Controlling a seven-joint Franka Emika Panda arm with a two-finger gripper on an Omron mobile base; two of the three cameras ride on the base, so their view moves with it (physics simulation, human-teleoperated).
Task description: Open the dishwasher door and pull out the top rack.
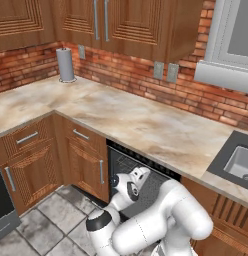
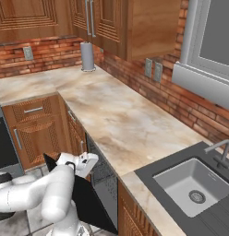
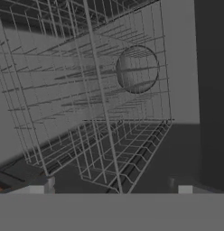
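Thin grey wire top rack (image 3: 86, 103), matt black dishwasher door (image 2: 88, 203)

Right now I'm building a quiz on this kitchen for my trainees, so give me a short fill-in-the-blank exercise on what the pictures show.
1. The dishwasher door is hanging ____, so the task's first step is done.
2. The paper towel roll stands upright on the ____.
3. In the hand view, the gripper faces the top rack, a basket made of thin grey ____.
4. The wall behind the counter is made of red ____.

Missing words: open; counter; wire; brick
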